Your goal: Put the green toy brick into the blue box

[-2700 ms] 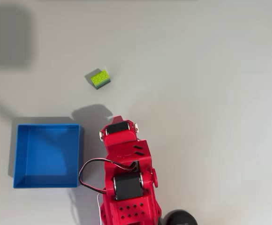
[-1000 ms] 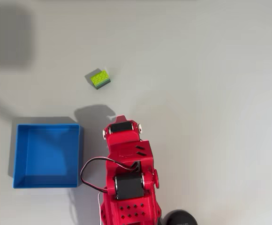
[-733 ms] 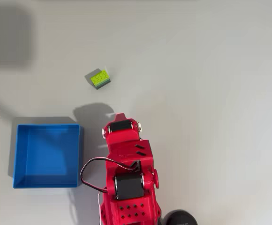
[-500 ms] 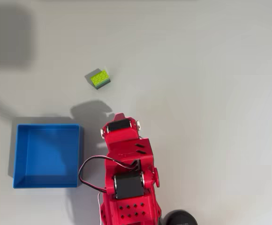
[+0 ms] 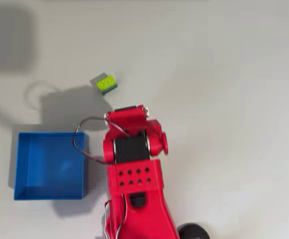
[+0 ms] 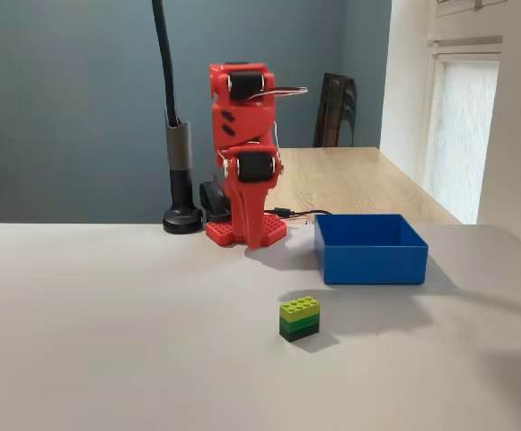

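Pale grey table (image 6: 108,341), green toy brick (image 6: 298,319), blue box (image 6: 370,249), red arm base (image 6: 245,229), black lamp foot (image 6: 183,218)

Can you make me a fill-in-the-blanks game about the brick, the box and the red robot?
1. The green toy brick sits on the ____, outside the box.
2. The blue box has ____ inside it.
3. In the fixed view, the red arm stands ____ the brick.
4. The brick's top is lime and its sides are ____ green.

Missing words: table; nothing; behind; darker
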Tool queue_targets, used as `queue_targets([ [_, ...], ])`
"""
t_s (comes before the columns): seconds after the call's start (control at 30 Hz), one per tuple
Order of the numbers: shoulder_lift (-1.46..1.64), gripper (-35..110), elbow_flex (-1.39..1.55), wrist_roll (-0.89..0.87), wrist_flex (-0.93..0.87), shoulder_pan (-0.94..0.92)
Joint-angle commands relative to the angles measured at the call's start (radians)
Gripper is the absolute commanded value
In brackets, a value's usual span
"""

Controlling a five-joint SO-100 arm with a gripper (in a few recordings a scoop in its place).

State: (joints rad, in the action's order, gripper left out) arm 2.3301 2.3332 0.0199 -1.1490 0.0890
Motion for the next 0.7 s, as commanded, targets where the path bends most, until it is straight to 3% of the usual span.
queue_targets([
  [0.0, -0.158, 0, -0.256, 0.014, -0.126, 0.025],
  [0.2, -0.388, 1, -0.515, 0.074, -0.250, 0.048],
  [0.33, -0.509, 16, -0.647, 0.120, -0.299, 0.063],
  [0.67, -0.707, 30, -0.824, 0.222, -0.321, 0.092],
])
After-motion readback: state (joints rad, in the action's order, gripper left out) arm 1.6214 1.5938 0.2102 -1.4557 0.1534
